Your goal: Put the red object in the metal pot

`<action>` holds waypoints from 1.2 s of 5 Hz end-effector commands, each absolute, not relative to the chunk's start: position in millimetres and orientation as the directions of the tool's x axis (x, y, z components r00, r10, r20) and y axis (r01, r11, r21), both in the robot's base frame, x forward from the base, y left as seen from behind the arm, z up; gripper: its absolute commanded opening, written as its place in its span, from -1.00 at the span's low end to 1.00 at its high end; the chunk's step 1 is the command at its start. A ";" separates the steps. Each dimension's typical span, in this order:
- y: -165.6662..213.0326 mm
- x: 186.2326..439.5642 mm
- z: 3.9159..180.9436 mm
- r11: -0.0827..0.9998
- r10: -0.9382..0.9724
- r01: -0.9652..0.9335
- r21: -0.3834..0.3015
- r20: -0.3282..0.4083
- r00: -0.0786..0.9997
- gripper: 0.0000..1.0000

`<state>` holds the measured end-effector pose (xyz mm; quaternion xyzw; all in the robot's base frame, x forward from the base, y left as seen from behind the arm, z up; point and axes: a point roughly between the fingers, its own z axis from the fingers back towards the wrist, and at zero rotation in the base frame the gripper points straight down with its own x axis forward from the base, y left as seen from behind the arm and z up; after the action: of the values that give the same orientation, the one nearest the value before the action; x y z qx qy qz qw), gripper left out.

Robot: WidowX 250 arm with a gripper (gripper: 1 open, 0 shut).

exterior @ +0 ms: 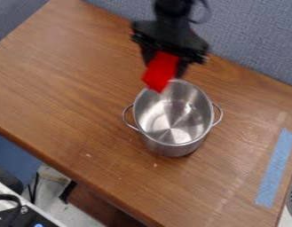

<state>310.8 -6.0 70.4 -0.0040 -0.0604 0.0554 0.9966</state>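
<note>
Camera view looks down at an angle on a brown wooden surface (65, 97). The black gripper (167, 55) hangs near the back edge, pointing downward, with its jaws closed on the upper end of the red block (162, 71). The block is in the air, tilted a little, its lower end just above the far rim of the stainless-steel pot (172, 120) and not inside it. The pot stands upright near the middle of the surface, lidless (its shiny inside holds nothing that can be seen), with a small handle at its left side and another at its right. A strip of blue tape (273, 167) lies flat on the surface well to the right of the pot.
</note>
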 end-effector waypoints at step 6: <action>25.2 305.8 88.5 0.987 0.137 -0.113 -0.118 0.217 0.966 -1.00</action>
<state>299.0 23.3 75.7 -0.0519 -0.0881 0.0596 0.9930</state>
